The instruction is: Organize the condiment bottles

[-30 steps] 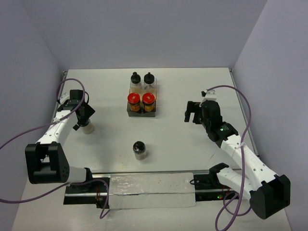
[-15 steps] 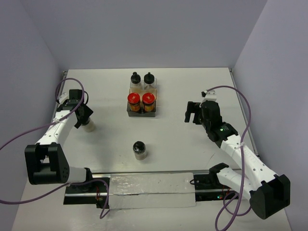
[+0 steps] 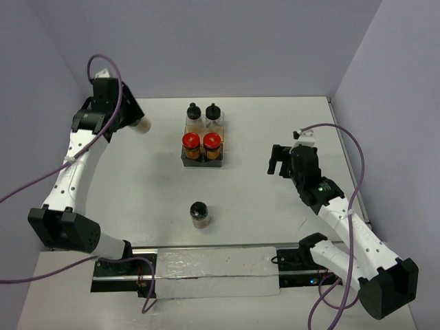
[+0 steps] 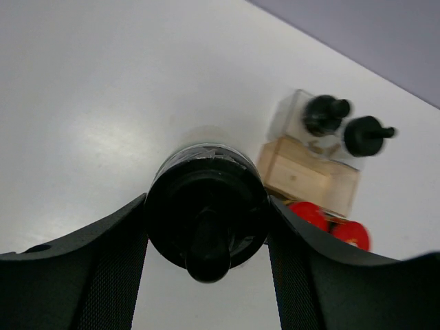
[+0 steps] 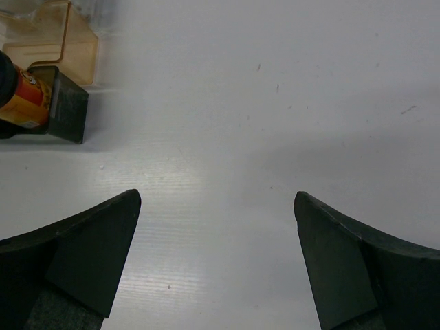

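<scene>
In the upper left of the overhead view, the left gripper (image 3: 133, 122) has its fingers (image 4: 103, 268) clamped on either side of a black-capped bottle (image 4: 206, 210), whose pale body points toward the tray (image 3: 203, 163). The tray sits at upper centre of the table (image 3: 275, 124) with two more black-capped rear bottles (image 3: 194, 113) at its back and two red-capped bottles (image 3: 190, 144) in front, while a lone bottle (image 3: 199, 214) with a black cap stands at lower centre. On the right, the right gripper (image 5: 216, 227) has its fingers spread wide over bare tabletop, gripping nothing.
</scene>
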### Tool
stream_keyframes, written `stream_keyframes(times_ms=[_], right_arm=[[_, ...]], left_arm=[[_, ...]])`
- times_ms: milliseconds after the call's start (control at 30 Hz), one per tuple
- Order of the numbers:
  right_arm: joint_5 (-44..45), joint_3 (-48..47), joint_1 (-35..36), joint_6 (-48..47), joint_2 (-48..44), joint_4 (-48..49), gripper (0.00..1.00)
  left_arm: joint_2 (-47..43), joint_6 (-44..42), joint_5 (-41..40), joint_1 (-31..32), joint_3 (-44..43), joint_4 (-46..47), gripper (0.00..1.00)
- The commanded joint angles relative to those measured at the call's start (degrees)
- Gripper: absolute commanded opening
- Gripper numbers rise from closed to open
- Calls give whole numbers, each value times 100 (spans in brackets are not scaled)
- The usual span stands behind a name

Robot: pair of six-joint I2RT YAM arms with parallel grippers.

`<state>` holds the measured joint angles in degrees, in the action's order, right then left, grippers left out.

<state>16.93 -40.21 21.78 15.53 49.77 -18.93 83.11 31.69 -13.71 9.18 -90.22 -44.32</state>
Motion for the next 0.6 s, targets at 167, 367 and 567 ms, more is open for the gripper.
stream_keyframes(times_ms=[167, 367, 567], right_arm=[[332, -413, 37, -7, -441, -123, 100], [408, -453, 32, -7, -436, -114, 100], [385, -525, 28, -7, -198, -99, 100]], left_arm=[[2228, -446, -147, 1049, -2924, -589, 10], [3219, -465, 2, 1320, -3789, -499, 10], [3626, -493, 62, 1551, -3789, -391, 10]])
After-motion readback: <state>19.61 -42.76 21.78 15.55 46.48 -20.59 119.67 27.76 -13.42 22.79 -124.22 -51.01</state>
